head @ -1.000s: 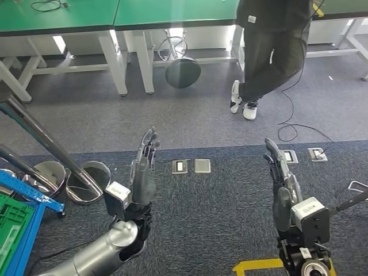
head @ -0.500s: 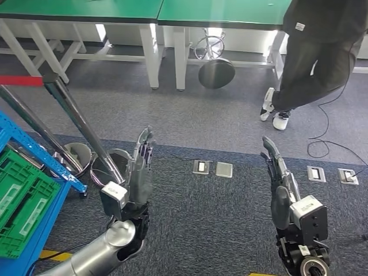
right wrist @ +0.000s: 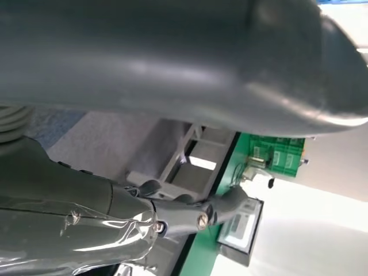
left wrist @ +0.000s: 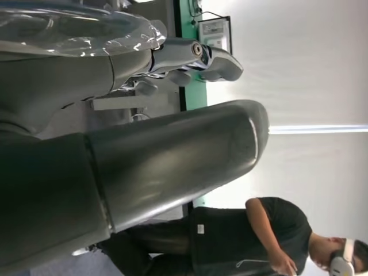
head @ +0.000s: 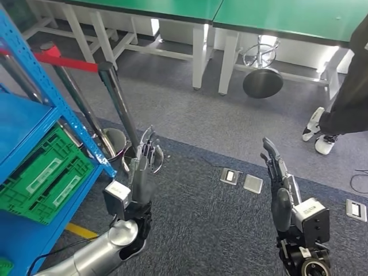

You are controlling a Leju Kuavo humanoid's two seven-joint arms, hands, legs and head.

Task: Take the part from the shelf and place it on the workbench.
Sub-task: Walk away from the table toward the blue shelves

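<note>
Blue metal shelf (head: 41,95) stands at left; left hand (head: 143,167) and right hand (head: 280,184) are raised, fingers spread, holding nothing.

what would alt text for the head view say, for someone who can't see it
Both robot hands, left hand and right hand, are raised open and empty over grey carpet. A blue shelf holding a green crate stands at left; green workbenches lie ahead.

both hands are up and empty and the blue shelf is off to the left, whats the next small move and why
Probably keep turning left toward the blue shelf. It sits at the left edge of the head view, and the green crate on it lies beyond the left hand. The right hand also holds nothing, so squaring up comes before any reach.
</note>
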